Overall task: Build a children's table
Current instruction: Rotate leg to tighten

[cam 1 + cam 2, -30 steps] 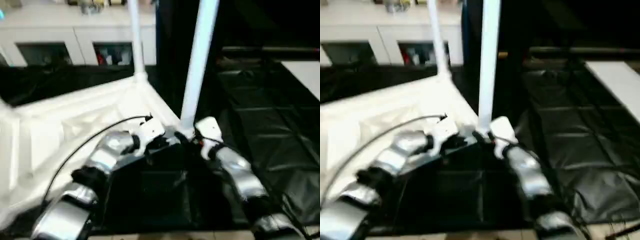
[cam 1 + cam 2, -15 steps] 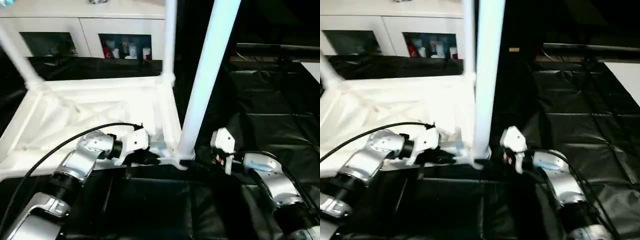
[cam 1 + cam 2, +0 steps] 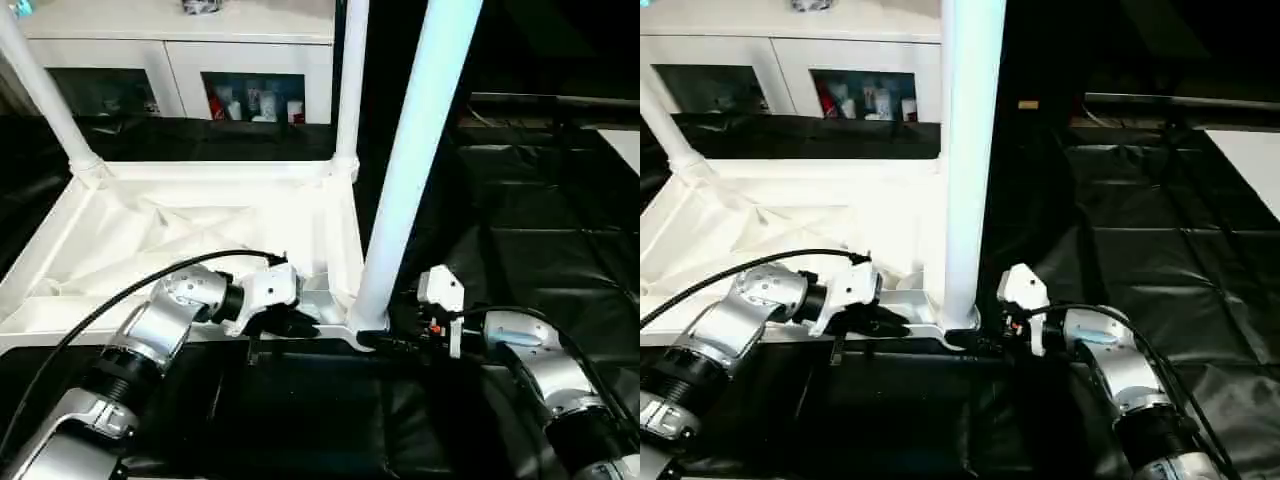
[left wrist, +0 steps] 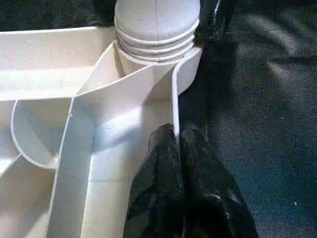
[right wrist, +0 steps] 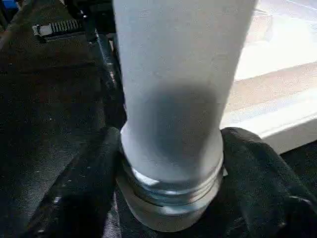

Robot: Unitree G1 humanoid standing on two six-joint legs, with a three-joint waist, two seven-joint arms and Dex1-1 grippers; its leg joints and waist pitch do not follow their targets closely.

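**Right gripper closes on the base of an upright table leg at the near corner socket**

The children's table [image 3: 200,215] lies upside down on a large black-sheeted table [image 3: 560,220], its ribbed underside facing up. Three white legs stand upright from its corner sockets. The nearest leg [image 3: 415,160] rises at the corner closest to the robot, its long axis vertical, its threaded foot just above the socket.

The right gripper [image 5: 171,198] reaches in from the right, level with the leg's base. Its two black fingers [image 5: 84,183] sit on opposite sides of the leg and are closing on it, at the ribbed threads. The left gripper [image 4: 178,188] is pinched onto the thin side wall of the tabletop beside that same corner, steadying it.

The right arm is nearer the leg, so seating it would likely mean turning or pressing straight down along that vertical axis

A white glass-door cabinet [image 3: 180,60] stands behind
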